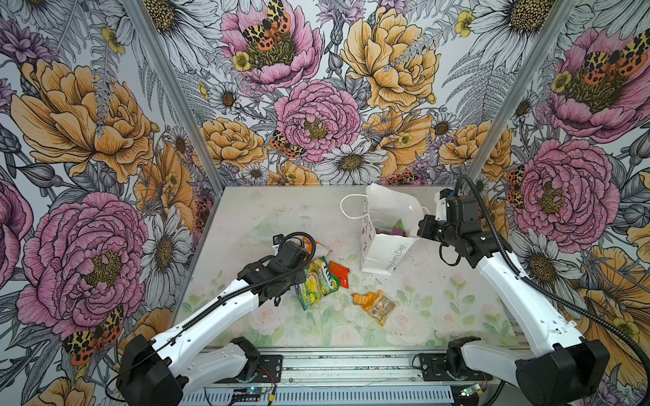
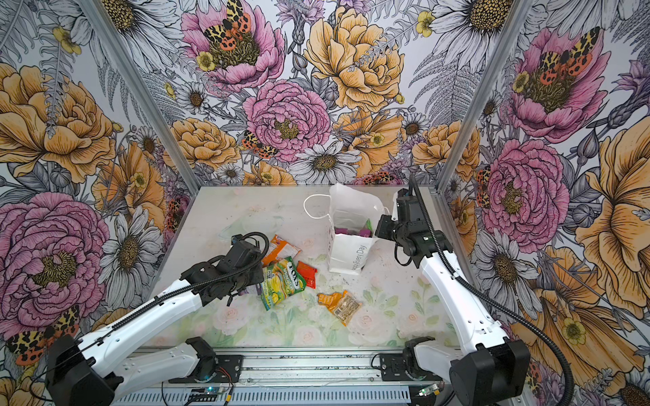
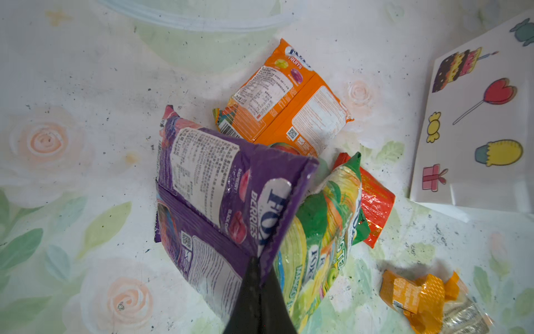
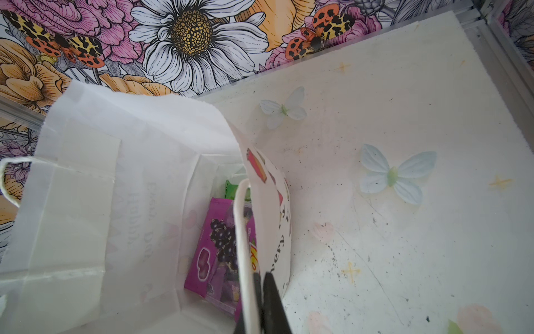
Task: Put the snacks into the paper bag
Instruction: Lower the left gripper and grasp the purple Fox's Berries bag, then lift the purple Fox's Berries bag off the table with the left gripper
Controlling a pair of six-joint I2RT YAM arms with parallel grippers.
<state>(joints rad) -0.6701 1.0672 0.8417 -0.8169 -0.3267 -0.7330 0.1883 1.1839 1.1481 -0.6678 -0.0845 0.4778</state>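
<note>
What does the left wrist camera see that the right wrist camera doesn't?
Only the left wrist view: the left gripper shut on the purple FOX'S packet. Near it are the green-yellow FOX'S packet, orange-white packet, red-orange packet and small orange packet.

Only the right wrist view: the inside of the paper bag, with a purple berry packet and a bit of a green packet. The right gripper is shut at the bag's rim, by the cord handle.

Both: the paper bag's printed outside and the table.
</note>
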